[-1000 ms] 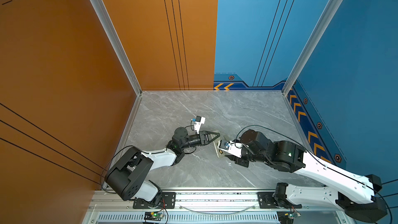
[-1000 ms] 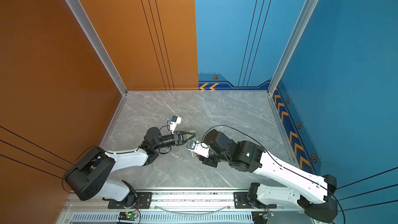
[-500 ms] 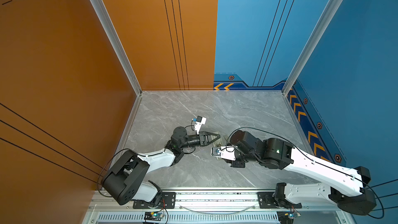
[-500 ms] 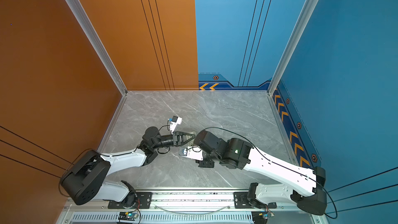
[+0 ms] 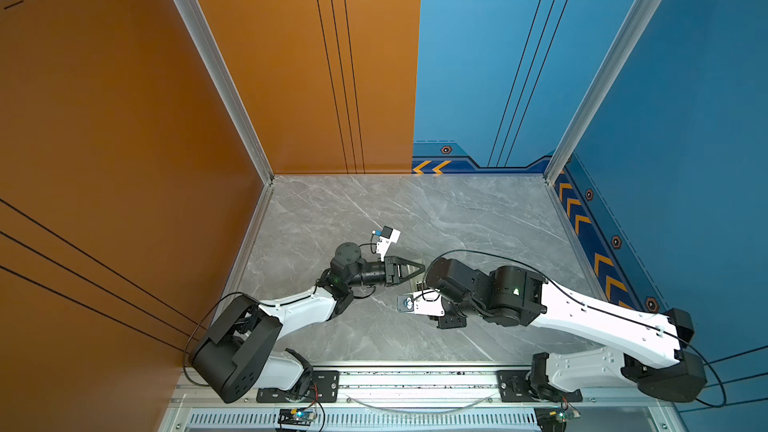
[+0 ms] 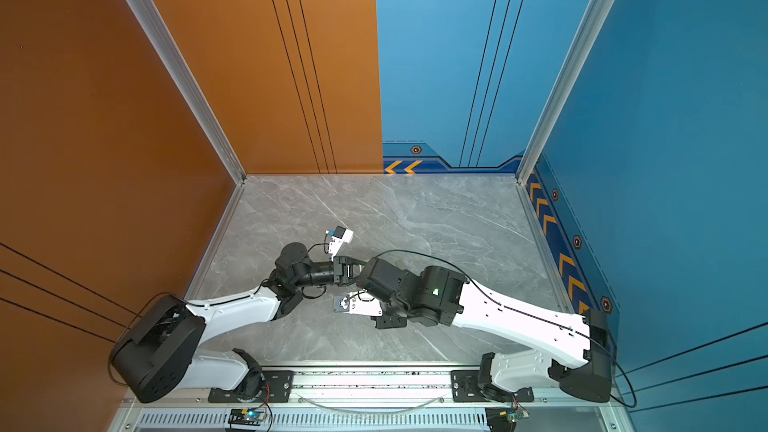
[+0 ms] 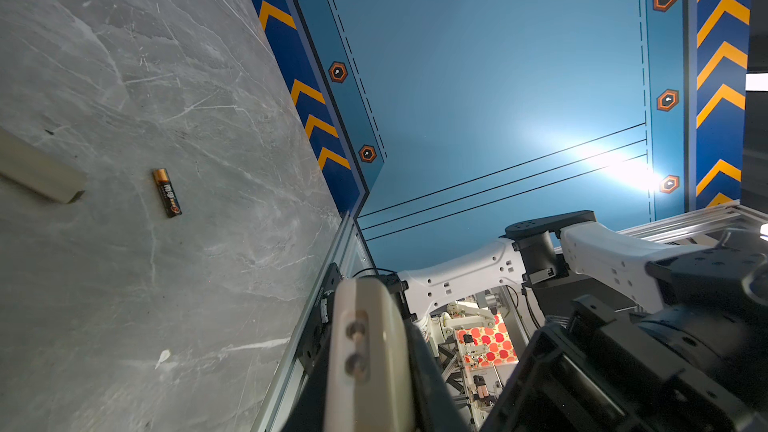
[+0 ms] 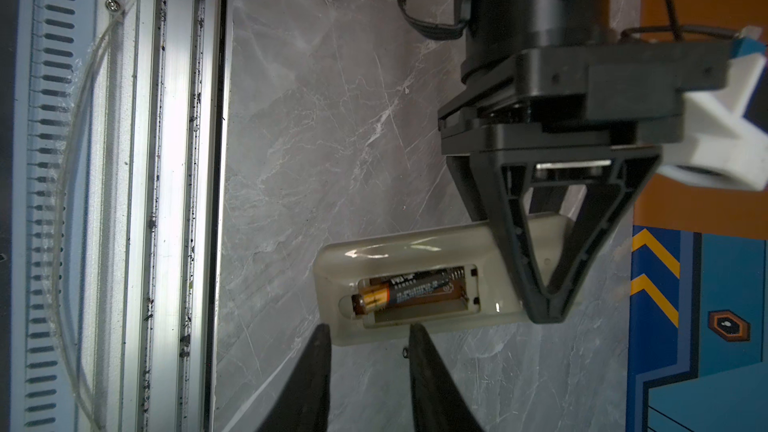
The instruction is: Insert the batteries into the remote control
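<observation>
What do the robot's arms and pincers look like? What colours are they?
The left arm and right arm have white shells, chunky black joints and thin black cables. Each ends in a black pincer; the left pincer is a pointed triangle of open struts. A tiny green light glows on the right arm.

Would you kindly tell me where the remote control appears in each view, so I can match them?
In a top view: the remote control is a pale sliver at the tips of the left pincer.
In a top view: hidden beneath the right arm.
Left wrist view: remote control close and blurred, nearest the lens.
Right wrist view: remote control in the left pincer, compartment open, one battery inside.
Shared landmark: the left pincer clamped on its end.
</observation>
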